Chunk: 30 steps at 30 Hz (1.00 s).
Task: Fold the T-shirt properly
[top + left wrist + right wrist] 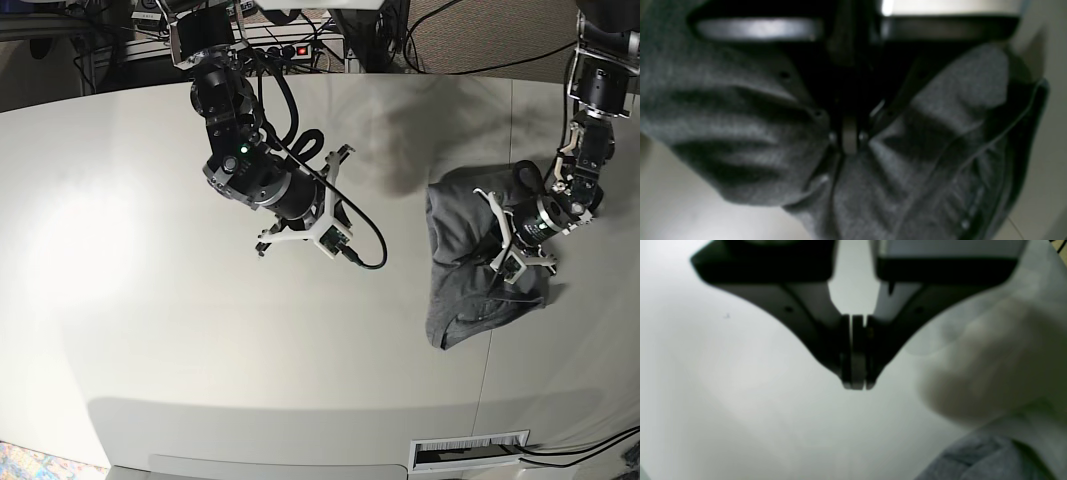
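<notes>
Pale grey tabletop [150,330] is filling most of the base view, with cables and equipment lying along its far edge. On that view's right side, the T-shirt [470,260] is lying bunched and partly doubled over, heather-grey, its lower part trailing toward the near edge. The left gripper [849,140] is pinching a gathered fold of this cloth, its jaws pressed together on the fabric, which is puckering on both sides of the tips in the left wrist view. The right gripper [856,373] is hanging above bare table well apart from the shirt, its jaws pressed flat together and holding nothing. Grey cloth is showing blurred at the right wrist view's lower right corner.
</notes>
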Each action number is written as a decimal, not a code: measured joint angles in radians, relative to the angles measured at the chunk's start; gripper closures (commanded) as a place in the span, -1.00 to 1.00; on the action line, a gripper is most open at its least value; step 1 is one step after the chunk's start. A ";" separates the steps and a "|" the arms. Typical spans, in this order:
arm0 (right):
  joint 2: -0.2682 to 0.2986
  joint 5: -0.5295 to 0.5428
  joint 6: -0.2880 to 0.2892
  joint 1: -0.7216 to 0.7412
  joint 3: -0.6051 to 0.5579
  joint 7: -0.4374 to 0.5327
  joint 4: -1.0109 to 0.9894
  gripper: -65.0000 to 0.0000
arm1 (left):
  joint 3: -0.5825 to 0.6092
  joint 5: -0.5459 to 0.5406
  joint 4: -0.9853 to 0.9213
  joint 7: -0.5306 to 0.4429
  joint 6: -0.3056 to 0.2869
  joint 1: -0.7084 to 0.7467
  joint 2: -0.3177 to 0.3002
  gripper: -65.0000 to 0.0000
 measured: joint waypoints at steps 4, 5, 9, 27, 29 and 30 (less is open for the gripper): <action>0.000 0.000 0.000 0.000 0.000 0.000 0.000 1.00 | 0.000 -0.160 0.095 0.137 -0.043 0.014 -0.022 1.00; 0.000 -0.001 0.000 0.000 0.000 0.000 0.000 1.00 | 0.002 -0.183 0.127 0.164 -0.042 0.014 -0.021 1.00; 0.000 -0.002 0.000 0.006 0.004 0.000 0.000 1.00 | 0.005 -0.318 0.266 0.248 -0.047 0.013 -0.018 1.00; 0.040 0.110 -0.003 -0.033 0.268 -0.084 0.060 1.00 | -0.267 -0.349 0.577 0.364 -0.002 0.333 -0.019 1.00; 0.066 0.108 -0.003 -0.068 0.267 -0.086 0.076 1.00 | -0.333 -0.354 0.613 0.380 -0.003 0.400 -0.019 1.00; 0.080 0.107 -0.003 -0.085 0.267 -0.087 0.086 1.00 | -0.365 -0.354 0.626 0.380 -0.006 0.434 -0.018 1.00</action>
